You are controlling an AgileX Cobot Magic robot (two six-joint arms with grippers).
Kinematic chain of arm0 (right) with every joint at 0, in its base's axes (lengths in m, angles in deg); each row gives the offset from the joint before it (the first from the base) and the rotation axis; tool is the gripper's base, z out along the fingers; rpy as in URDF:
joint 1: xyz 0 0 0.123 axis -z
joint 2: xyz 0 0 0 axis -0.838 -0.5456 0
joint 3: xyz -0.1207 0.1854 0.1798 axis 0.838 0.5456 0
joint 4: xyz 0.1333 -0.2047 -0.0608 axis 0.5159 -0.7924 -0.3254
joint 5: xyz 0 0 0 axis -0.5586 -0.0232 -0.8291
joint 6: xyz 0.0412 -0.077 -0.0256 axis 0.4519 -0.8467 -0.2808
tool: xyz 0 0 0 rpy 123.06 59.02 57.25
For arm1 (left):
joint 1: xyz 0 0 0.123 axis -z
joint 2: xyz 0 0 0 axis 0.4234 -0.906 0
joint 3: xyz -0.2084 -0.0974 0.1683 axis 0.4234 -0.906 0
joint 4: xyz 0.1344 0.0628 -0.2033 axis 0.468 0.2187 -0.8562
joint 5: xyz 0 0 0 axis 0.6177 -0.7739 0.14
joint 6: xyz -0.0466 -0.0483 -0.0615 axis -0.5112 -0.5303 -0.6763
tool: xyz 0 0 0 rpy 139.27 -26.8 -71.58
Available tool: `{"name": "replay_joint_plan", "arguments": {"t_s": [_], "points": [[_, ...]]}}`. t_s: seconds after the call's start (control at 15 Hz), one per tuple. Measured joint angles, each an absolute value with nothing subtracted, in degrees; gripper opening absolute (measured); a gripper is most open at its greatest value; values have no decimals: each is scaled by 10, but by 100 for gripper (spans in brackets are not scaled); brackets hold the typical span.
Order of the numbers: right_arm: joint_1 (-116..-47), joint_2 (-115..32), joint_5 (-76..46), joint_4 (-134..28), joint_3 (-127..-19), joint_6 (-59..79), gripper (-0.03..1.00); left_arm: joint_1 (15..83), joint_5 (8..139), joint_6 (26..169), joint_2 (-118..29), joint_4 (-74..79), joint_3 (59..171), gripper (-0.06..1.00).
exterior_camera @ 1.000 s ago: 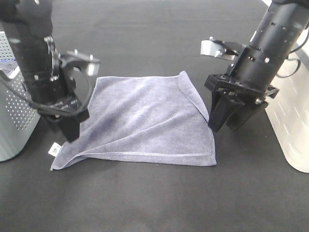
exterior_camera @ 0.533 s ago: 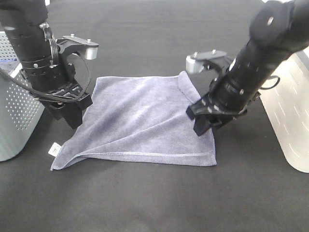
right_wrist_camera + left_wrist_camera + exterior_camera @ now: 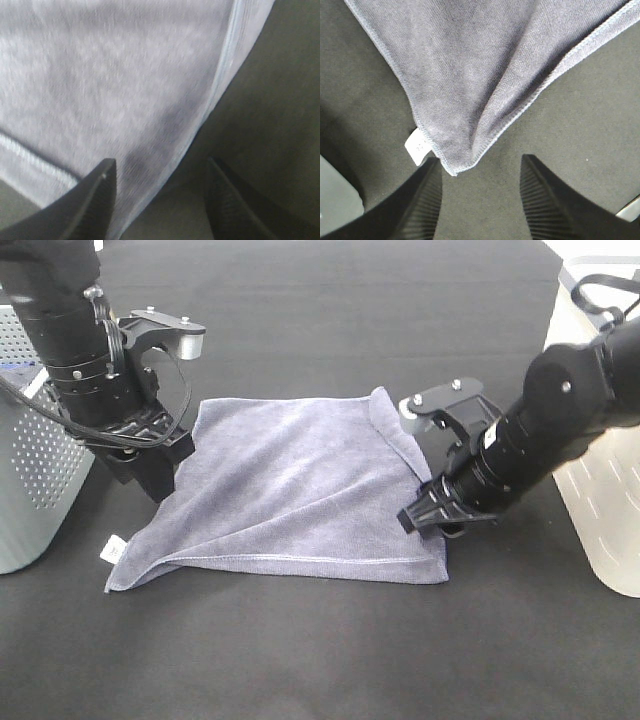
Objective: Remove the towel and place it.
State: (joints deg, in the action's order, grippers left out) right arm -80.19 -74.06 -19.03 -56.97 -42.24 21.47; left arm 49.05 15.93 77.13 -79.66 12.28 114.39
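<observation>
The grey-lavender towel (image 3: 290, 490) lies spread flat on the black table, its white tag (image 3: 114, 549) at the near-left corner. My left gripper (image 3: 153, 483) hangs open beside the towel's left edge. In the left wrist view its fingers (image 3: 417, 207) frame bare table, with the tagged corner (image 3: 416, 146) just beyond the tips. My right gripper (image 3: 426, 522) is tilted low over the towel's right edge near the front corner. It is open, and in the right wrist view the hem (image 3: 220, 95) runs between the two fingers (image 3: 90, 205).
A grey perforated basket (image 3: 35, 475) stands at the left edge of the table, close to the left arm. A white slotted basket (image 3: 600, 510) stands at the right, behind the right arm. Black table surface (image 3: 320, 660) stretches in front of the towel.
The right arm has swung from upright beside the towel to a low tilt over its right edge. The left gripper shifted slightly back from the tagged corner, then held still.
</observation>
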Motion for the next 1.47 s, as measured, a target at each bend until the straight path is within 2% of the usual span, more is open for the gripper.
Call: {"name": "replay_joint_plan", "arguments": {"t_s": [0.33,0.73,1.0,1.33,1.47], "points": [[-804,-751,-201,-573,-405,215,52,491,160,771,-797,122,1144,47],[-804,-708,-244,-571,-367,215,48,491,172,771,-797,122,1144,46],[-807,-706,-237,-548,-363,172,48,491,174,771,-797,118,1144,46],[-899,-706,-228,-474,-363,10,47,491,174,770,-797,117,1144,47],[-902,-706,-222,-468,-363,-1,47,491,174,770,-797,116,1144,47]]}}
